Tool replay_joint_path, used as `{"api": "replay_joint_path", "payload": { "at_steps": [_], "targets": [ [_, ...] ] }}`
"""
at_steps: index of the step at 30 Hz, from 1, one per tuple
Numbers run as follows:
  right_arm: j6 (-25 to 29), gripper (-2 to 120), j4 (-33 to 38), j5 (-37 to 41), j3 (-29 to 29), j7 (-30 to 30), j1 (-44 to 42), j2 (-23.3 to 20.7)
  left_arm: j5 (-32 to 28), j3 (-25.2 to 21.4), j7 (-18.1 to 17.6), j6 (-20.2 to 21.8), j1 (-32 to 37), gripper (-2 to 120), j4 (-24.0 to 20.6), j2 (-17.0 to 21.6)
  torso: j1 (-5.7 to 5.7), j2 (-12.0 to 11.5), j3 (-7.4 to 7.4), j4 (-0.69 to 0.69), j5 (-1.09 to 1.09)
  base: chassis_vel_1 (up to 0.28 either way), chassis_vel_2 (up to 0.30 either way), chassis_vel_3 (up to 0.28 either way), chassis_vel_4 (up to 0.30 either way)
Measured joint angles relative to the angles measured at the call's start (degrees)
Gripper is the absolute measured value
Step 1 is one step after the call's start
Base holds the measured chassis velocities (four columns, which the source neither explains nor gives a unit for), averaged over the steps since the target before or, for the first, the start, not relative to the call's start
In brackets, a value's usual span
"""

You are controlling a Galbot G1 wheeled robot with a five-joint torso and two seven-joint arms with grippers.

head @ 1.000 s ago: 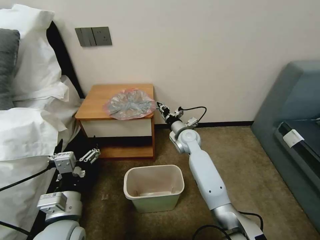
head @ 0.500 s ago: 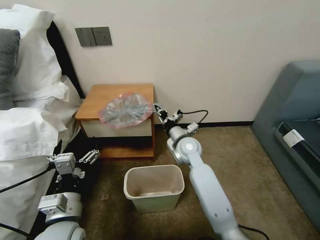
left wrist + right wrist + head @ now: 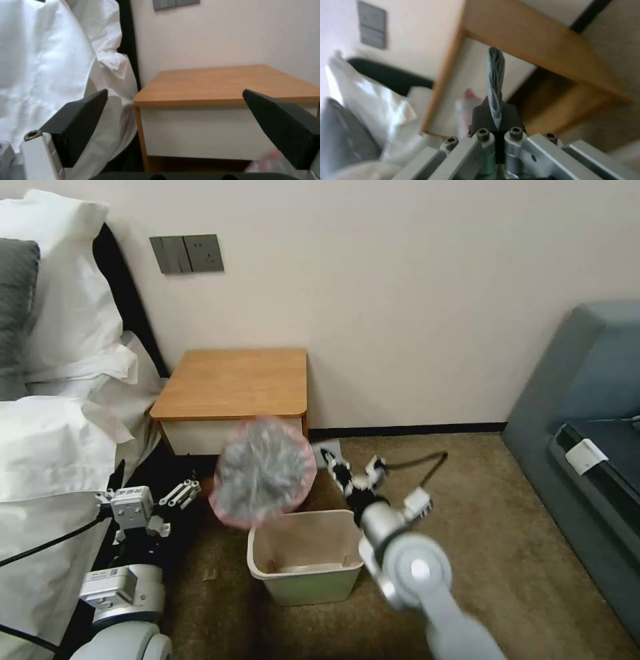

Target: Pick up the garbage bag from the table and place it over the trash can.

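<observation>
Head view: one garbage bag [image 3: 265, 470], thin crinkled grey plastic with a pink rim, spread into a rough disc, held in the air in front of the table [image 3: 233, 383] and just above the far-left corner of the trash can [image 3: 308, 558]. Right gripper [image 3: 328, 453] pinched on the bag's right edge. One cream-white plastic bin, rectangular with rounded corners and a rolled rim, standing on brown carpet [image 3: 467, 500]; something pale lying flat on its bottom, too unclear to name. One nightstand, smooth orange-brown top, white drawer front. Left gripper [image 3: 181, 492] low beside the white bedding [image 3: 53, 447], spread apart, holding nothing.

Left wrist view: two dark wedge-shaped fingers [image 3: 78, 122] set wide apart, framing the table [image 3: 226, 85].

Right wrist view: two dark pads [image 3: 480, 117] clamped together on a folded grey strip of the bag [image 3: 495, 75], seen edge-on.
</observation>
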Motion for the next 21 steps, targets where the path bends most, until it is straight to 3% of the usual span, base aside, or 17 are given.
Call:
{"api": "replay_joint_path", "payload": {
  "at_steps": [7,20,21],
  "targets": [
    [0.97,0,1.00,-5.35,-0.30,-4.47,-6.35,-3.15,0.77,0.62,0.06,-0.29,-0.76,100,1.59,0.22,0.00,0.00,0.00,0.01,0.00,0.000,0.000,0.000,0.000],
    [2.31,0,-1.78,-7.49,0.42,-7.87,-9.36,-3.89,0.73,0.32,0.06,-0.95,-1.20,100,3.63,0.66,0.00,0.00,0.01,0.00,-0.01,0.000,0.000,0.000,0.000],
    [2.20,4,-2.02,-7.88,0.24,-7.89,-9.16,-3.81,0.75,0.26,0.05,-1.09,-1.21,100,3.78,0.61,0.00,0.00,0.01,0.01,0.00,0.000,0.000,0.000,0.000]
  ]
}}
